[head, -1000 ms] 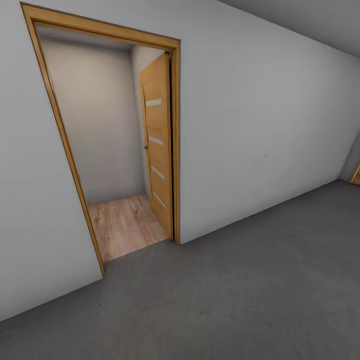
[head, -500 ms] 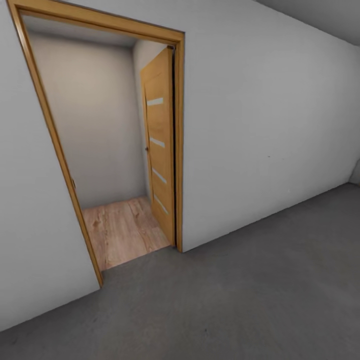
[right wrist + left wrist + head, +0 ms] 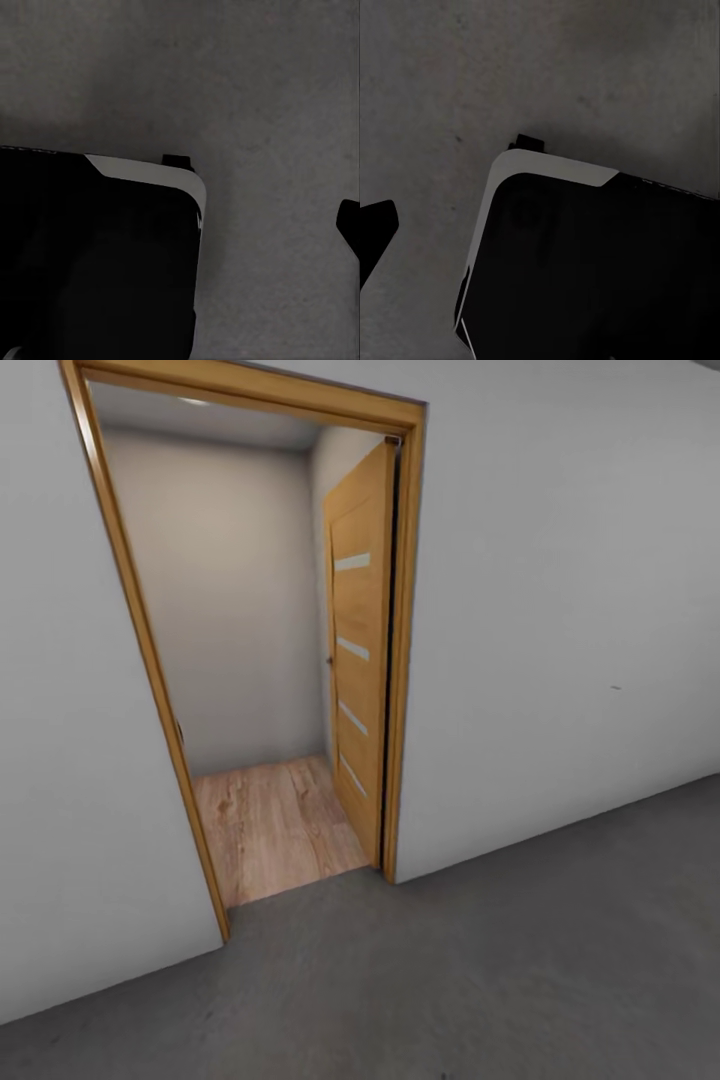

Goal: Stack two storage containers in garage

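Facing the open wooden door [image 3: 358, 660] from the garage floor [image 3: 500, 970], tool states unreadable, its frame [image 3: 150, 660] risks clipping the base.

Soft even light, dim wrist views

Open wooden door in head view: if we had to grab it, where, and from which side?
Grip the wooden door at its free vertical edge, by the small dark handle; its shape is too small to read. It is hinged at the right jamb and swung away into the far room, so probably come in through the doorway.
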Controlling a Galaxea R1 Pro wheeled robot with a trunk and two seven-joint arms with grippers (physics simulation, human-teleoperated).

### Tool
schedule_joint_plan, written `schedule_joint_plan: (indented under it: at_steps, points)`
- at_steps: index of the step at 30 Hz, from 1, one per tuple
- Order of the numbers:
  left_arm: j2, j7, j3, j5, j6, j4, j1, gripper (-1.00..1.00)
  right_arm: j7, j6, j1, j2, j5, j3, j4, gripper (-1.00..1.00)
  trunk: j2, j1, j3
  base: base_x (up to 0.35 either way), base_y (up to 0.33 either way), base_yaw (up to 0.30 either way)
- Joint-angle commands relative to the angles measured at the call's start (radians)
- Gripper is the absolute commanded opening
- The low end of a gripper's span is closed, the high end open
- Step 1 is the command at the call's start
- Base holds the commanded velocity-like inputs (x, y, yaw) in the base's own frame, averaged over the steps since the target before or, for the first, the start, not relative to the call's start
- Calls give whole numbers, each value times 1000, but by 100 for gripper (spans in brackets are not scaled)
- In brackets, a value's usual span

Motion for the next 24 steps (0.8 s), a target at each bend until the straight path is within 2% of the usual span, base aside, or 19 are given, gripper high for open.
schedule_joint_plan:
  at_steps: [1, 24]
  points:
    - [0, -1, -8, 9, -3, 1, -1, 100, -2, -6, -1, 1, -10, 9, 3, 100, -1, 1, -2, 321, 0, 57]
    - [0, 0, -8, 8, -3, 1, -1, 100, 3, -4, -1, 0, -9, 10, 3, 100, -1, 1, -2, 321, 0, 4]
